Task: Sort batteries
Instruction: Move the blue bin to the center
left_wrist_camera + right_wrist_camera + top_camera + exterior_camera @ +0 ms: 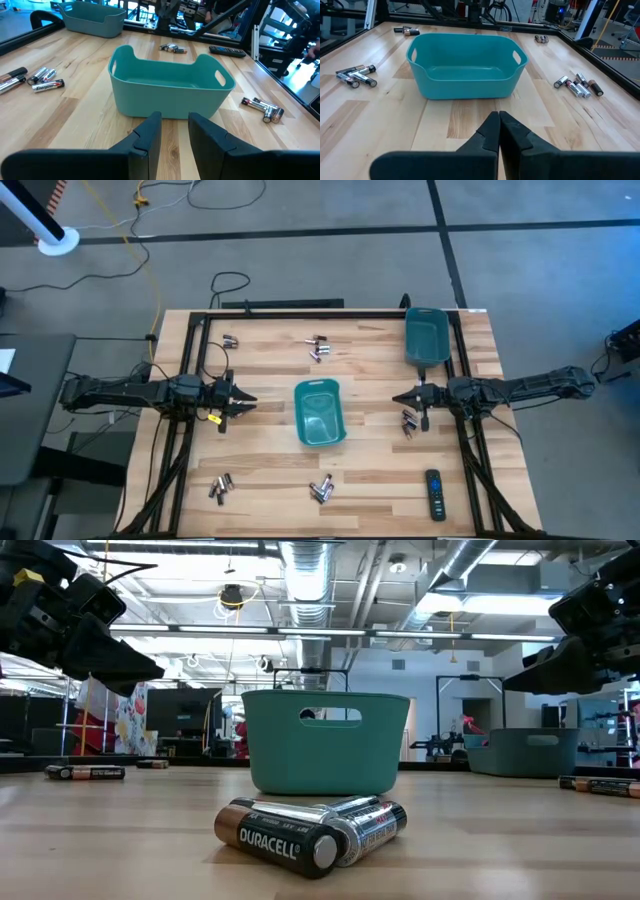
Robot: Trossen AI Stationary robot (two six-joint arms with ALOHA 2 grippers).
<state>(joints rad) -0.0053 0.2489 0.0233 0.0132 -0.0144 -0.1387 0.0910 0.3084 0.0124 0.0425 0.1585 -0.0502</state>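
Left end effector (243, 400) hovers above the counter (260, 470), fingers slightly parted, holding nothing; right end effector (398, 399) faces it across the central teal bin (320, 412), fingers pressed together, also empty. Bin sits between the two and looks empty. Batteries lie in small clusters: one just beside the right end effector (409, 422), others farther off near the left one (229, 340) (220, 488), and two clusters well apart from both (319, 348) (321, 489). Second teal bin (425, 335) and a remote control (434, 493) sit off to the right arm's side. Sorting looks not yet begun. Next move likely: right end effector opens, drops onto the nearest cluster, picks one cell
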